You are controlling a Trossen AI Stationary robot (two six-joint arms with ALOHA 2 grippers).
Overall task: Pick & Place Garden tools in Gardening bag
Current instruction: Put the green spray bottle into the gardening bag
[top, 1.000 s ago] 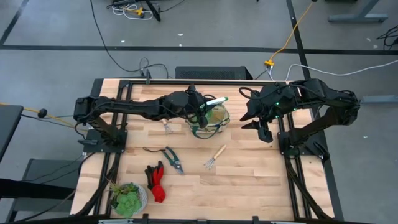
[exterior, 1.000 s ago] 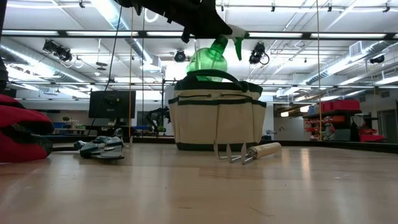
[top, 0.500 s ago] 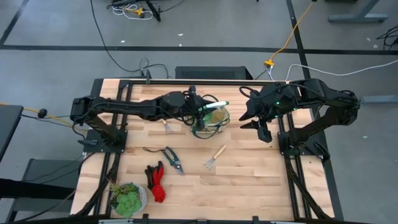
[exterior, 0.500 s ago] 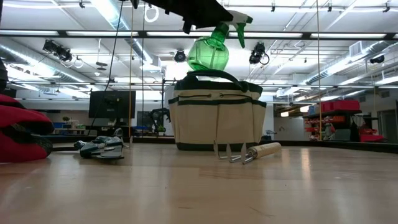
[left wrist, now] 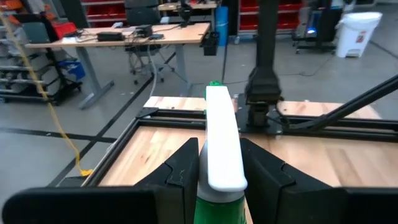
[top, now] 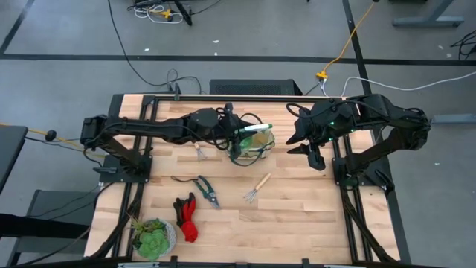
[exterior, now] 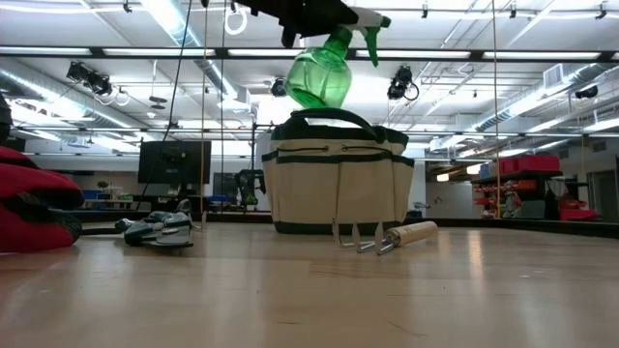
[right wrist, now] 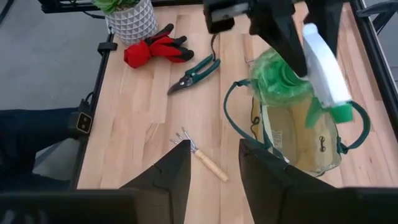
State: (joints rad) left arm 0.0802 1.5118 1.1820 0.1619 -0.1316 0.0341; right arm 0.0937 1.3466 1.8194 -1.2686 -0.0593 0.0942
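The table carries a tan bag near the middle of its far edge. Directly above the bag's opening, clear of its rim, a green spray bottle with a white trigger head is held, pinched by the left gripper. The right gripper is seen just right of the bag, fingers parted, nothing between them. Gloves, shears and a fork are lying nearer the front edge.
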